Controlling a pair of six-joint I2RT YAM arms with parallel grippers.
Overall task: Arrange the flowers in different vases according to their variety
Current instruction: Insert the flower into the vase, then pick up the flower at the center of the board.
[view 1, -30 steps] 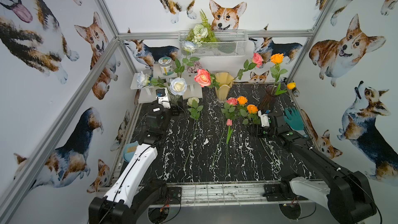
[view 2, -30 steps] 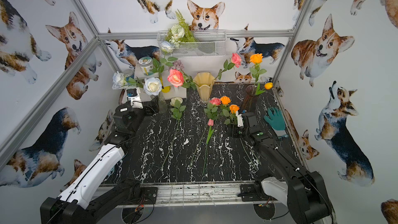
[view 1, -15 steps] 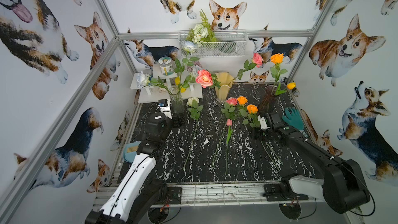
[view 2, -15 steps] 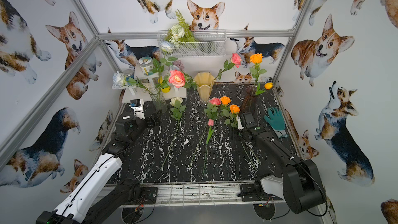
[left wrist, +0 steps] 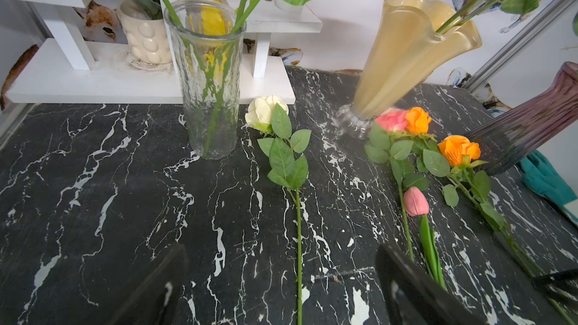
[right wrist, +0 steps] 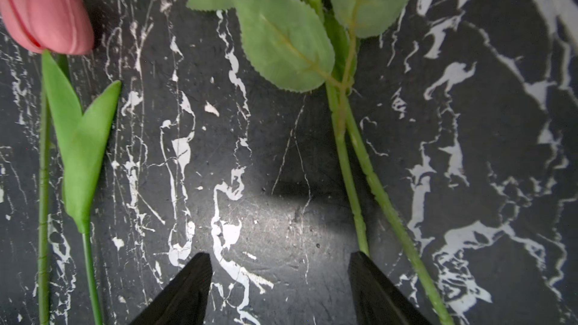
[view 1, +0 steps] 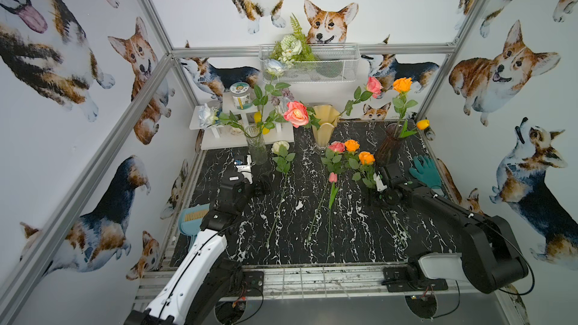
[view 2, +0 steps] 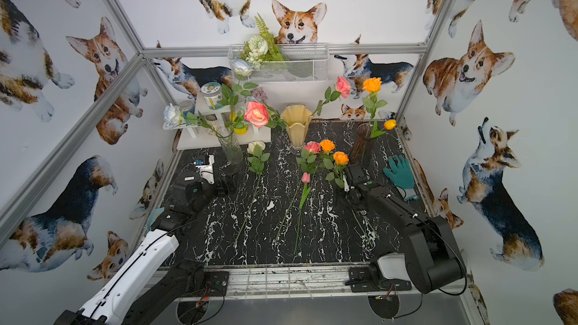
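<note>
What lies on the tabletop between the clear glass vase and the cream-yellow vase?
The loose white rose's bloom, lying flat; clearest in the left wrist view.

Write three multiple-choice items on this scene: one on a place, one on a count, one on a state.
1. The pink tulip lies on the table:
A. left of the orange roses
B. right of them
C. atop them

2. Orange roses lying on the table:
A. one
B. two
C. four

3. The left gripper is:
A. shut on the tulip
B. shut, empty
C. open

Key:
1. A, its bud sits left of both orange blooms.
2. B, two orange blooms lie flat there.
3. C, its fingers stand wide apart in the left wrist view.
</note>
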